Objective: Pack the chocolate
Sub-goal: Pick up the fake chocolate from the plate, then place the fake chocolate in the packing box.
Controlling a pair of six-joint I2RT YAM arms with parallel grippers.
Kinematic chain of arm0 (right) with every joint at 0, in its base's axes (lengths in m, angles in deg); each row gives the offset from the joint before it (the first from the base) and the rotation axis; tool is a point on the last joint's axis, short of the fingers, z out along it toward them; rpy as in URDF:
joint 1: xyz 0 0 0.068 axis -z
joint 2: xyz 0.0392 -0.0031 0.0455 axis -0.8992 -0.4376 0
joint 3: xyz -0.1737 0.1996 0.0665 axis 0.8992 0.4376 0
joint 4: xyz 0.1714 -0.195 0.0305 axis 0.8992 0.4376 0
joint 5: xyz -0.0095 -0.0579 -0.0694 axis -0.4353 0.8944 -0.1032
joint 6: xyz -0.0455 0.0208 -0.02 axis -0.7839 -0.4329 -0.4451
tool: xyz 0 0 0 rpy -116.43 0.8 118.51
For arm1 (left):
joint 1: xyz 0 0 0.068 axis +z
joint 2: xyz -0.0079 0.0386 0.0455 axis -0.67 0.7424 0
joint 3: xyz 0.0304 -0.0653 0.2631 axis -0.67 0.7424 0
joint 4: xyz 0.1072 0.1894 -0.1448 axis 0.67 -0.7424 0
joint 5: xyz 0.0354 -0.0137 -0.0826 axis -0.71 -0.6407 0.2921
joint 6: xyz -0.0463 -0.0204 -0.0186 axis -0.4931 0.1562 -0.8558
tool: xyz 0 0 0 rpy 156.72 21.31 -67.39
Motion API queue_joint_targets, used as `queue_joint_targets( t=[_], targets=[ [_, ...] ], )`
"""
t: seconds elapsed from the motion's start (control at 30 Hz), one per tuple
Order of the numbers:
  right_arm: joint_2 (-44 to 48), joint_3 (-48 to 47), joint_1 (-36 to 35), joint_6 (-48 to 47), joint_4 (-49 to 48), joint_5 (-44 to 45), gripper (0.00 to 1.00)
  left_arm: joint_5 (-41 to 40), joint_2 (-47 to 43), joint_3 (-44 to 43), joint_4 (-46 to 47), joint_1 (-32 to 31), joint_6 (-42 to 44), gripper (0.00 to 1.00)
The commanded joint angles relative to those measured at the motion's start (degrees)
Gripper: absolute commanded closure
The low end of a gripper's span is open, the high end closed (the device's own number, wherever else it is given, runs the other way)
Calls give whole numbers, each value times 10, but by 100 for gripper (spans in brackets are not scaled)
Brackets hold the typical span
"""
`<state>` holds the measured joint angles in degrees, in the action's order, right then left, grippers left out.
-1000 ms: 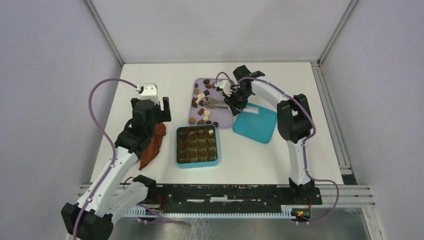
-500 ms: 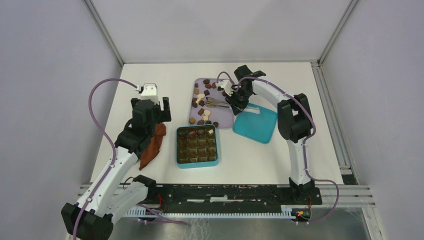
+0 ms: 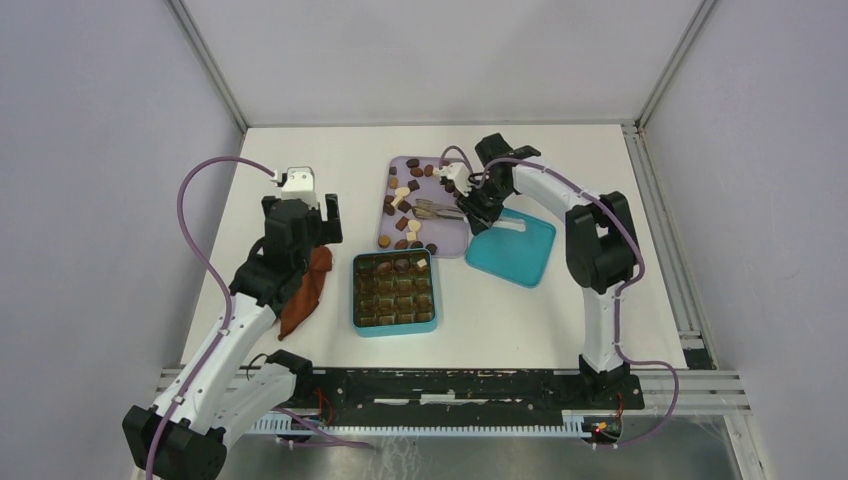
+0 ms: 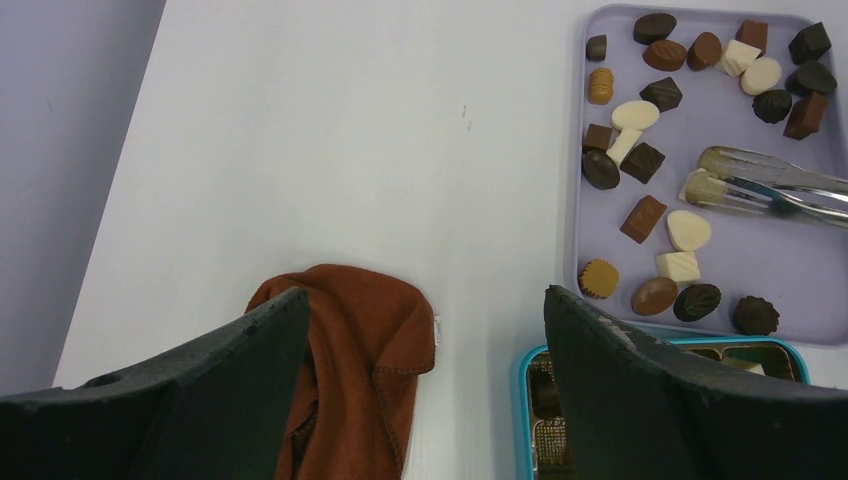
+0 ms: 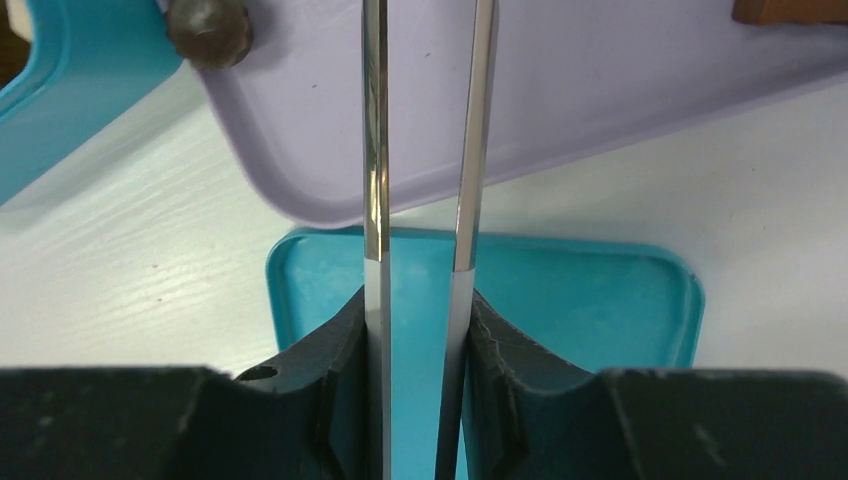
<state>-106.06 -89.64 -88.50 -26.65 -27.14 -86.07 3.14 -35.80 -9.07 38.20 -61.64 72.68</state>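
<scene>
Finding the chocolate (image 4: 643, 160) mostly loose on the lilac tray (image 4: 700, 110), at the far middle of the table (image 3: 320, 170), just beyond the teal box (image 3: 355, 295). Seeing dark, mid-brown and cream-white pieces strewn in a band down the tray's left half, with the band's long axis running far to near in the top view. Noting no shared heading among the pieces, with ovals and bars lying at all angles. Spotting a few more pieces seated in the far row of the gridded insert (image 3: 395, 305) of the box, one of them cream-white at the far right corner.

Gripping metal tongs (image 5: 374, 150) in the right gripper (image 5: 418, 330), with fingers narrowed hard against the outside of both blades. Holding the tongs' long axis roughly left to right over the tray, tips pointing left at a cream-white piece. Not managing to tell whether pinching it or merely touching it. Hovering above the teal lid (image 5: 580, 300), just right of the tray.

Hanging the left gripper (image 4: 420, 400) over the table's left side, with fingers spread wide and nothing between them, above the far end of the reddish-brown cloth (image 4: 350, 340).
</scene>
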Motion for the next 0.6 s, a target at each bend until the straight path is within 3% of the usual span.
queue_joint_targets(
  t=[0.0, 0.57],
  targets=[
    [76, 31, 6, -3, -25, -33, 91, 4, -5, -1, 23, 4, 15, 8],
    [306, 234, 8, -72, -68, -146, 93, -5, -17, 3, 26, 3, 19, 7]
  ],
)
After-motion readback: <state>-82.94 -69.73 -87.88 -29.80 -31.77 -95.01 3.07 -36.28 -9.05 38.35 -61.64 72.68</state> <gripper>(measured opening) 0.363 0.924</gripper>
